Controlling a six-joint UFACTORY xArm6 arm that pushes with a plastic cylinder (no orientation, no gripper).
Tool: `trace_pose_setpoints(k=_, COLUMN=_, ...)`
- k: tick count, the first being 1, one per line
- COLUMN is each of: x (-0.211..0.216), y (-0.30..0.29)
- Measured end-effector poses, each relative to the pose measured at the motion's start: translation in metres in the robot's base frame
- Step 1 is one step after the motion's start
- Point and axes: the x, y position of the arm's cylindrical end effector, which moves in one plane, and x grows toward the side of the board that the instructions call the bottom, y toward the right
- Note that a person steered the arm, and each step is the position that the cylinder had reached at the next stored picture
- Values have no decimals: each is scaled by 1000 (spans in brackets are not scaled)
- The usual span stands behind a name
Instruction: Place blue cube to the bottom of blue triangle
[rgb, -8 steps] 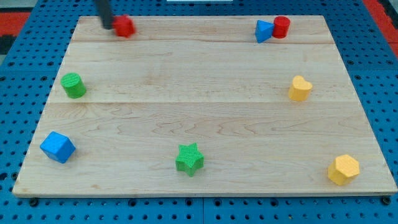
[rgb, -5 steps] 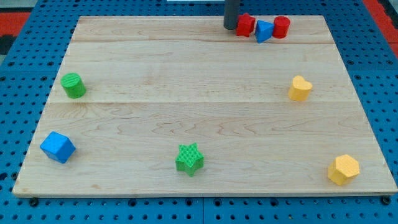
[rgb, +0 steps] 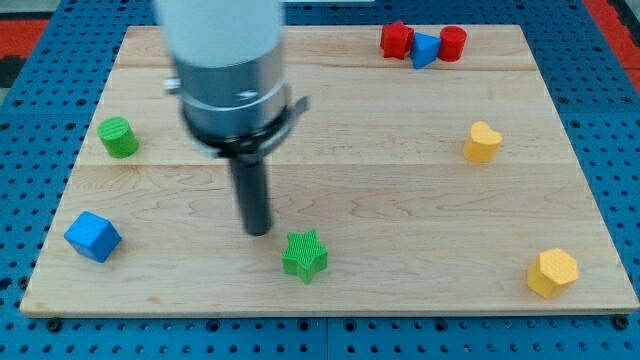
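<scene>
The blue cube (rgb: 93, 237) sits near the board's bottom-left corner. The blue triangle (rgb: 425, 49) is at the top right, wedged between a red star-like block (rgb: 396, 40) on its left and a red cylinder (rgb: 453, 43) on its right. My tip (rgb: 258, 230) is low in the middle of the board, just up and left of the green star (rgb: 304, 255), not touching it. It stands well to the right of the blue cube.
A green cylinder (rgb: 118, 137) sits at the left. A yellow heart-like block (rgb: 482, 142) is at the right and a yellow hexagon (rgb: 552, 272) at the bottom right. The arm's grey body (rgb: 222, 70) covers part of the upper-left board.
The red star-like block was pushed from the top left across to the blue triangle's left side. My tip then left the top edge and came down to the lower middle beside the green star.
</scene>
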Motion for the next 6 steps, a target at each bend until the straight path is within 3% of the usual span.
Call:
trace_pose_setpoints(k=1, x=22, y=-41)
trace_pose_setpoints(k=2, x=80, y=-91)
trace_pose_setpoints(k=3, x=73, y=-175)
trace_pose_setpoints(k=4, x=37, y=-181)
trace_pose_setpoints(k=6, x=-22, y=-91)
